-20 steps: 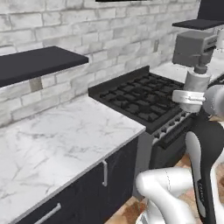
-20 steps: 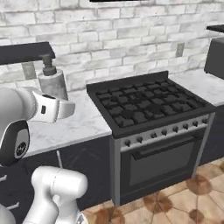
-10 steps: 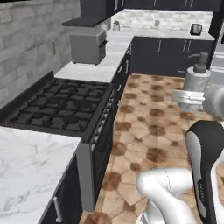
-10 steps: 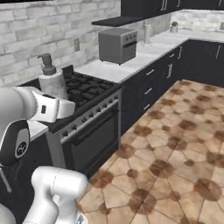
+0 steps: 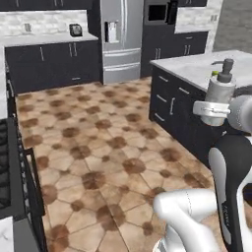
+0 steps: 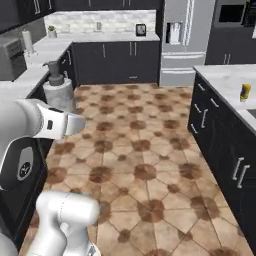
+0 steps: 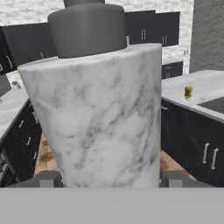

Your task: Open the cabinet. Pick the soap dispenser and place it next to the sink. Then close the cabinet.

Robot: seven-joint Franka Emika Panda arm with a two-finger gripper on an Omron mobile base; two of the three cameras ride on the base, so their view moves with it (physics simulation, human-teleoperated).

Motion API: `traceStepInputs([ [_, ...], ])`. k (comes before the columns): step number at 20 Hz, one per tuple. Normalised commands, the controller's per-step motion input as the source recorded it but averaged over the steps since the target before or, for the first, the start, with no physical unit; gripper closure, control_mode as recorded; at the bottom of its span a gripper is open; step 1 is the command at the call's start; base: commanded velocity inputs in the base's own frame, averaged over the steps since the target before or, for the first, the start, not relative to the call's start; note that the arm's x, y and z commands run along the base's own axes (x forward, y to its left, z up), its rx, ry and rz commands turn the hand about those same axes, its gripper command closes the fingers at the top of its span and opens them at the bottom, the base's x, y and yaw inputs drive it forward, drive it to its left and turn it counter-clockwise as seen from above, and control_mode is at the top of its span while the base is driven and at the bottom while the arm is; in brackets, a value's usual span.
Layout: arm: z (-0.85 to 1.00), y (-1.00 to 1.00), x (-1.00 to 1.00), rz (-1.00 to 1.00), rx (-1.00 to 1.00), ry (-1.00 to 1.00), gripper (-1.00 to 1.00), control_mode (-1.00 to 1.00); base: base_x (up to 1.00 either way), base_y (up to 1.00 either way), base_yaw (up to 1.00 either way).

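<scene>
My gripper [image 5: 217, 110] [image 6: 61, 113] [image 7: 109, 179] is shut on the soap dispenser [image 5: 219, 94] [image 6: 58, 91] [image 7: 98, 113], a light-grey marbled bottle with a dark pump head, held upright and high above the floor. In the hand view one fingertip [image 7: 48, 179] presses each side of its base. A corner of the black sink [image 7: 213, 104] [image 6: 250, 114] is set in the island's marble top, to the right and farther off. The cabinet is out of view.
The black island [image 5: 184, 93] [image 6: 225, 120] with a marble top stands on the right and carries a small yellow jar [image 6: 245, 92] [image 7: 188, 92]. A steel fridge [image 5: 120, 34] [image 6: 179, 35] is at the back. The stove edge [image 5: 12, 172] is at left. Tiled floor [image 5: 98, 147] lies between.
The whole picture has swung: the base has turned from the brick wall and stove toward the floor and island. The soap dispenser stays in the gripper's hold.
</scene>
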Motion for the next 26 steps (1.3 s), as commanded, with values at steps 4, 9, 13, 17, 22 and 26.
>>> traceStepInputs([
  [4,0.00,0.00,0.00,0.00,0.00,0.00,1.00,1.00,-0.12,0.00,-0.93],
  [9,0.00,0.00,0.00,0.00,0.00,0.00,1.00,1.00,0.20,-0.07,-0.73],
  [13,0.00,0.00,0.00,0.00,0.00,0.00,1.00,1.00,0.50,-0.17,-0.76],
  [17,0.00,0.00,0.00,0.00,0.00,0.00,1.00,1.00,0.71,0.00,-0.61],
  [22,0.00,0.00,0.00,0.00,0.00,0.00,1.00,1.00,0.82,0.07,-0.17],
  [26,0.00,0.00,0.00,0.00,0.00,0.00,1.00,1.00,0.87,0.12,0.00],
])
